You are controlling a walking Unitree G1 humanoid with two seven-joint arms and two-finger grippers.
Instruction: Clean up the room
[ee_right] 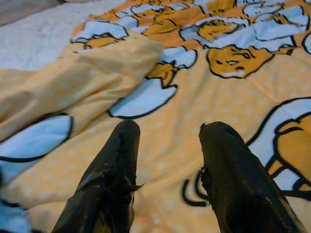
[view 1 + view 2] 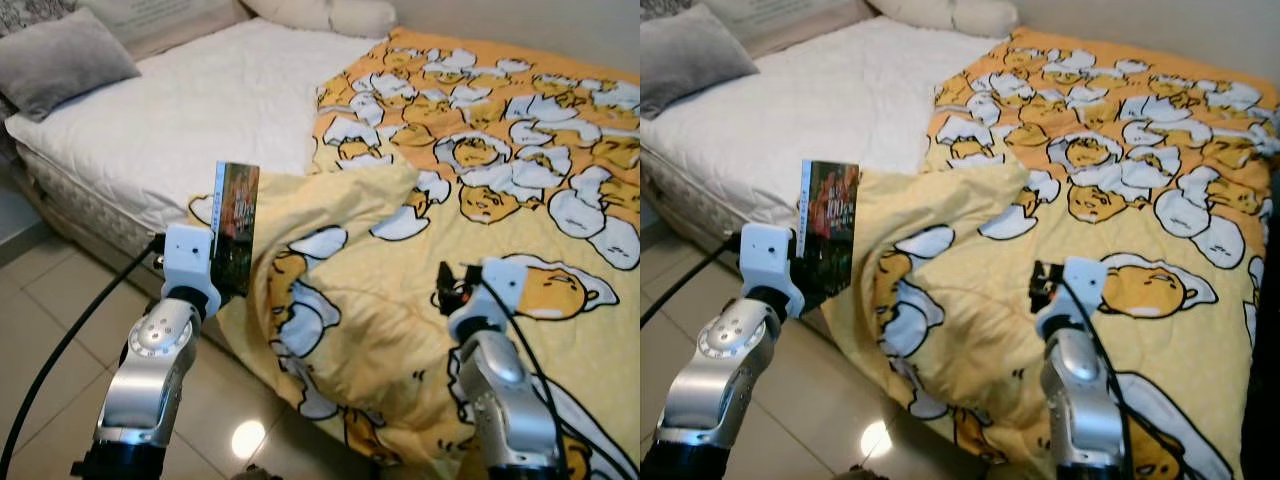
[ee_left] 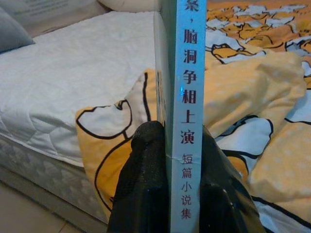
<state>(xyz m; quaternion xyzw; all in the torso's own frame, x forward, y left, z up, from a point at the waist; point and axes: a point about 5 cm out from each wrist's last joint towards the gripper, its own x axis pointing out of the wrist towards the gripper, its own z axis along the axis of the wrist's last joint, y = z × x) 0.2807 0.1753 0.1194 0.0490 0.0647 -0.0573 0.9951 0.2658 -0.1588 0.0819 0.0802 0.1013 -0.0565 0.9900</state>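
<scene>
My left gripper (image 3: 177, 141) is shut on a thin book (image 2: 236, 225) with a light blue spine (image 3: 187, 97) and a dark cover, held upright at the near left edge of the bed. Its two black fingers (image 3: 146, 165) clamp the book's lower part. A yellow blanket (image 2: 470, 250) with egg cartoon prints covers the bed's right side and is bunched up at the near edge. My right gripper (image 1: 167, 141) hangs open just above that blanket, nothing between its fingers (image 1: 221, 160).
The white mattress (image 2: 200, 110) lies bare on the left, with a grey pillow (image 2: 60, 55) at its far left corner and pale pillows (image 2: 330, 15) at the head. Glossy tiled floor (image 2: 60, 330) runs along the bed's left and near side.
</scene>
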